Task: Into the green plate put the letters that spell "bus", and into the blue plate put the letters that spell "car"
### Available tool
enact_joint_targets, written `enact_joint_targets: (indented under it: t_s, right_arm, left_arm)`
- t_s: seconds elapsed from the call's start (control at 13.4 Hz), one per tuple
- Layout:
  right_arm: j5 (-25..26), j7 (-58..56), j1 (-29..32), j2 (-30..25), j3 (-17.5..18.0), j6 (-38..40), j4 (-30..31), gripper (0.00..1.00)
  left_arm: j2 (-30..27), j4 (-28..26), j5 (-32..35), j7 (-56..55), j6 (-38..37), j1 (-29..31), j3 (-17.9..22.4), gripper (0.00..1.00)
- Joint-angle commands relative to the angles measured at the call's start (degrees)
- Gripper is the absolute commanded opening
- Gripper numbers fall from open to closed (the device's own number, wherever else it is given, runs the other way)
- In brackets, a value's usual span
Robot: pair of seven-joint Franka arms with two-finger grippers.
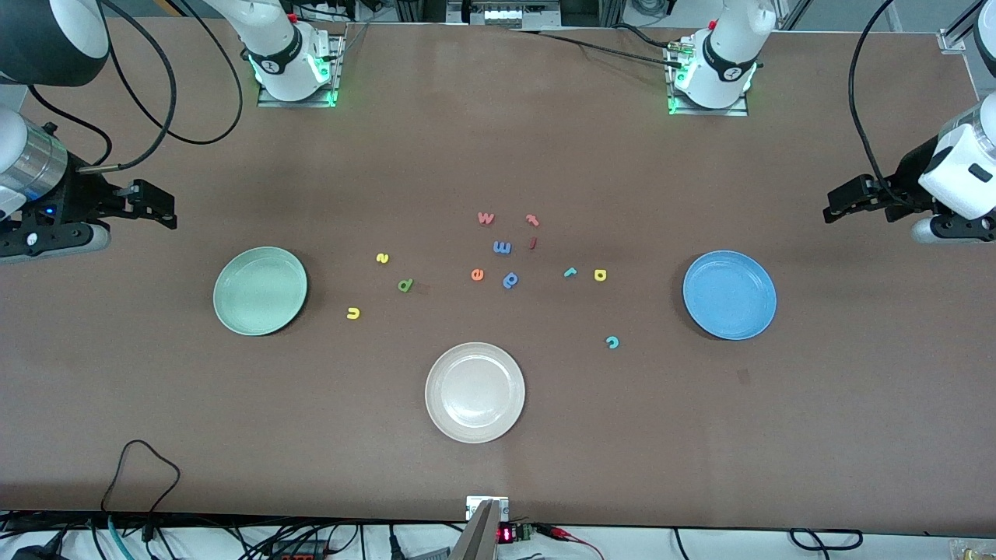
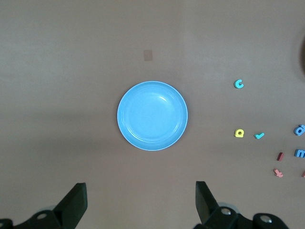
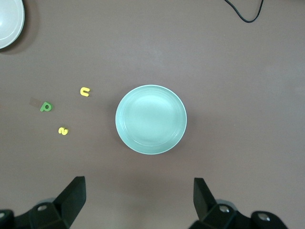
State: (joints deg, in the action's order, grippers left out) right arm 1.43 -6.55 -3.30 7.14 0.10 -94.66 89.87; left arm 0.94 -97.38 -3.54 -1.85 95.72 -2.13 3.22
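Observation:
The green plate (image 1: 259,290) (image 3: 151,119) lies bare toward the right arm's end. Beside it lie the yellow "s" (image 1: 382,258) (image 3: 63,130), green "b" (image 1: 405,285) (image 3: 45,107) and yellow "u" (image 1: 353,313) (image 3: 85,91). The blue plate (image 1: 729,294) (image 2: 152,116) lies bare toward the left arm's end, with the teal "r" (image 1: 570,272) (image 2: 259,136), yellow "a" (image 1: 600,274) (image 2: 239,133) and teal "c" (image 1: 612,341) (image 2: 239,84) beside it. My right gripper (image 1: 159,211) (image 3: 139,198) hangs open and holds nothing, over the table's end past the green plate. My left gripper (image 1: 836,206) (image 2: 140,200) does the same past the blue plate.
A cream-white plate (image 1: 475,391) lies mid-table, nearest the front camera. Between the two coloured plates lie an orange "e" (image 1: 477,274), a blue "p" (image 1: 510,280), a blue "m" (image 1: 502,247), a pink "w" (image 1: 485,218) and two small red letters. A black cable loop (image 1: 140,467) lies near the front edge.

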Motion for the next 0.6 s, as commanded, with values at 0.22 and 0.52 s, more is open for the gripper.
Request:
enact_joint_targets:
  t_s: [0.22, 0.52]
  right_arm:
    - [-0.03, 5.85, -0.22, -0.20, 0.78, -0.52, -0.05, 1.00]
    - [-0.20, 5.32, 0.22, 0.33, 0.69, -0.52, -0.75, 1.00]
  left_arm:
    - [-1.11, -1.14, 1.87, 1.14, -0.80, -0.33, 0.03, 1.00]
    - [9.57, 0.17, 1.78, 1.49, 3.74, -2.70, -2.68, 1.00]
